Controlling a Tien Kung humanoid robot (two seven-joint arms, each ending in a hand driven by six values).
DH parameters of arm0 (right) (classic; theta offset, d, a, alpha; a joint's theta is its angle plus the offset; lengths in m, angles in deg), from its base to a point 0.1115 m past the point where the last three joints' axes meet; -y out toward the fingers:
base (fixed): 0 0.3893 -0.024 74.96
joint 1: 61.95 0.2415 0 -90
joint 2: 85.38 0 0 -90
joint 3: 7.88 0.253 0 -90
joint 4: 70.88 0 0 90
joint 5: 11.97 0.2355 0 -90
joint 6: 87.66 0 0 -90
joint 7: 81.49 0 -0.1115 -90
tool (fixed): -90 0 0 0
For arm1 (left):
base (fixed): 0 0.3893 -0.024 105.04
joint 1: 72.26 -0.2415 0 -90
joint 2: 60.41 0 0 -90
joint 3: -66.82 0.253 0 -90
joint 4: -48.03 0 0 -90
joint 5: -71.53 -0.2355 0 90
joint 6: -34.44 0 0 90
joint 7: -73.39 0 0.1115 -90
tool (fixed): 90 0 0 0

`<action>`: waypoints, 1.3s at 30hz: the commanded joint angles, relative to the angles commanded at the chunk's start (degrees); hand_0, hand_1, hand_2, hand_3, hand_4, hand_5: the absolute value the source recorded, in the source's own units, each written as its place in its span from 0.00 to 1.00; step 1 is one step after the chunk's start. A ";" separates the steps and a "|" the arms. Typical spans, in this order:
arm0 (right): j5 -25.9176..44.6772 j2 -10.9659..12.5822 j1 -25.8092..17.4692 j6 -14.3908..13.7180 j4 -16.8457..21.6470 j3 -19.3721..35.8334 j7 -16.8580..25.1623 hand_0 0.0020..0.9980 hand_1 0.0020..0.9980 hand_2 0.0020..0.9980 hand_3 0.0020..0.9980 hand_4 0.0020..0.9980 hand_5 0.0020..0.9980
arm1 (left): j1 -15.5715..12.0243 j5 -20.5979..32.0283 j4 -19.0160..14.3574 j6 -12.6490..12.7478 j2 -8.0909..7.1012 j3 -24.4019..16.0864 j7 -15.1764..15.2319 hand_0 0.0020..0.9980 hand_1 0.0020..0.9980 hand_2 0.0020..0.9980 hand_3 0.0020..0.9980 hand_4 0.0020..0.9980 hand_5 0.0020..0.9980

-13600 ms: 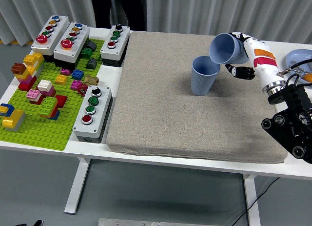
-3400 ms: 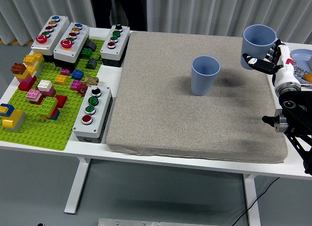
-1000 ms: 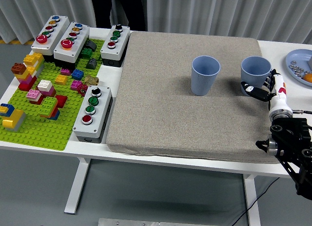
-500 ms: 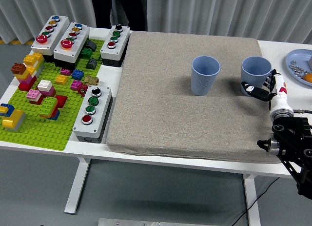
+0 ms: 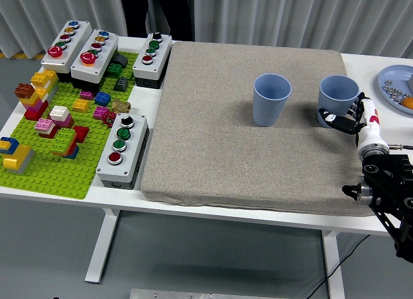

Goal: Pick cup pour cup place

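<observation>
Two cups stand upright on the mat (image 5: 213,150); my right hand (image 5: 352,117) grips the right cup (image 5: 337,95), the left cup (image 5: 271,99) stands apart.

The robot's right arm (image 5: 386,195) enters from the lower right corner, its black jointed forearm angled up and inward to a white wrist. The right hand (image 5: 353,115) (white with red markings and dark fingers) sits low over the table's right side, its fingers (image 5: 338,121) curled loosely toward the left. No left arm shows.
</observation>
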State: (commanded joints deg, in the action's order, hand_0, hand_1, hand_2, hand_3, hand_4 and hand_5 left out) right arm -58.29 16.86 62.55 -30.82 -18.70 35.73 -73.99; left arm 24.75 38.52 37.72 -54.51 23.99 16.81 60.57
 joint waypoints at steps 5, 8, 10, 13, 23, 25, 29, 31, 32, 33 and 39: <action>-0.23 0.15 0.03 0.22 0.31 0.25 -0.12 0.90 0.84 0.92 0.94 0.86 0.18 | 0.04 -0.04 0.00 -0.01 -0.01 0.05 0.00 0.77 0.80 0.84 0.77 0.51 0.95; -0.36 0.19 0.02 0.34 0.37 0.35 -0.29 0.90 0.84 0.92 0.94 0.86 0.18 | 0.02 -0.02 0.00 -0.01 -0.01 0.07 0.01 0.77 0.80 0.84 0.77 0.51 0.95; -0.40 0.19 0.01 0.38 0.37 0.37 -0.38 0.90 0.84 0.94 0.96 0.89 0.20 | 0.01 -0.05 0.00 0.00 -0.01 0.04 0.00 0.77 0.80 0.84 0.77 0.51 0.95; -0.89 0.15 -0.08 0.68 0.38 0.40 -0.87 0.90 0.84 0.94 0.96 0.89 0.20 | -0.06 -0.01 0.00 -0.01 0.00 0.09 -0.02 0.77 0.80 0.84 0.77 0.51 0.95; -2.10 0.20 -0.39 1.23 0.51 0.59 -1.89 0.90 0.85 0.95 0.97 0.90 0.21 | -0.34 0.24 0.00 -0.02 -0.05 0.37 0.01 0.76 0.80 0.84 0.77 0.51 0.95; -2.43 0.22 -0.45 1.23 0.58 0.69 -2.05 0.90 0.85 0.95 0.97 0.90 0.21 | -0.43 0.27 0.00 -0.01 -0.06 0.38 0.02 0.76 0.80 0.84 0.77 0.51 0.95; -2.99 0.50 -0.73 1.31 1.01 1.04 -2.45 0.91 0.85 0.95 0.97 0.90 0.21 | -0.57 0.66 0.00 0.02 -0.10 0.63 0.09 0.77 0.80 0.84 0.77 0.51 0.95; -3.17 0.69 -0.89 1.55 1.12 1.22 -2.68 0.91 0.85 0.95 0.97 0.90 0.21 | -0.63 0.75 0.00 0.00 -0.12 0.69 0.11 0.77 0.80 0.84 0.77 0.51 0.95; -3.40 0.84 -1.01 1.51 1.21 1.38 -2.72 0.91 0.85 0.95 0.97 0.90 0.21 | -0.65 0.80 0.00 0.00 -0.13 0.72 0.11 0.77 0.80 0.84 0.77 0.51 0.95; -3.51 0.94 -1.10 1.49 1.30 1.48 -2.74 0.91 0.85 0.95 0.97 0.90 0.21 | -0.66 0.83 0.00 -0.01 -0.13 0.75 0.12 0.77 0.80 0.84 0.77 0.51 0.95; -3.77 1.55 -1.50 1.46 2.18 1.99 -2.95 0.91 0.85 0.95 0.97 0.90 0.21 | -0.56 0.92 0.00 -0.03 -0.15 0.82 0.15 0.77 0.80 0.84 0.77 0.51 0.95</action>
State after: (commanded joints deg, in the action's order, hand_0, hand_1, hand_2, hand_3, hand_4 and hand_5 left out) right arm -62.06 18.41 61.05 -29.36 -16.52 37.72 -76.94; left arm 24.20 39.45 37.72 -54.54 23.84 17.63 60.72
